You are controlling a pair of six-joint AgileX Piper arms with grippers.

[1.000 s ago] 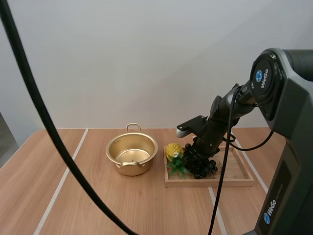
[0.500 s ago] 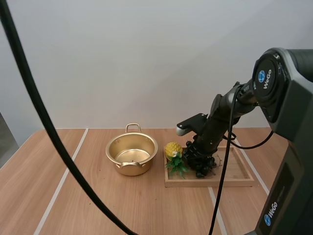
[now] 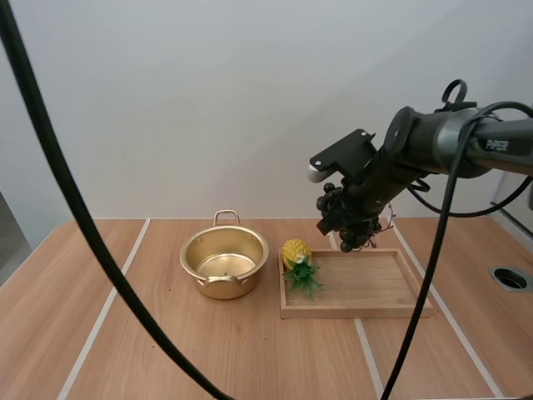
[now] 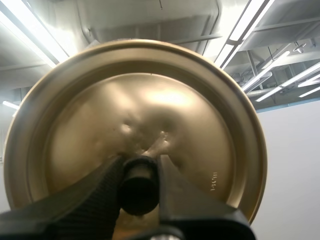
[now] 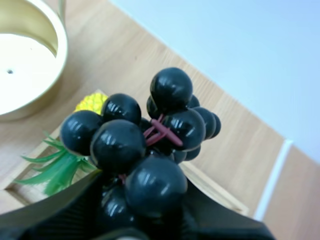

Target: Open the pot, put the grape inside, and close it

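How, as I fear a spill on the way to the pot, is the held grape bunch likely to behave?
Probably fairly stiff: the grape bunch sits as a tight cluster in the right pincer. Likely light, since a pinch low on it holds it. Its glossy round berries may slip or roll once released.

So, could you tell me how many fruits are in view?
2: the bunch of grapes, held by the right gripper above the wooden tray, and a pineapple at the tray's left end.

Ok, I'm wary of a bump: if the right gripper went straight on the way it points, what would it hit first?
Likely the wooden tray, at its end by the toy pineapple, though depth is unclear; the pot lies off that line.
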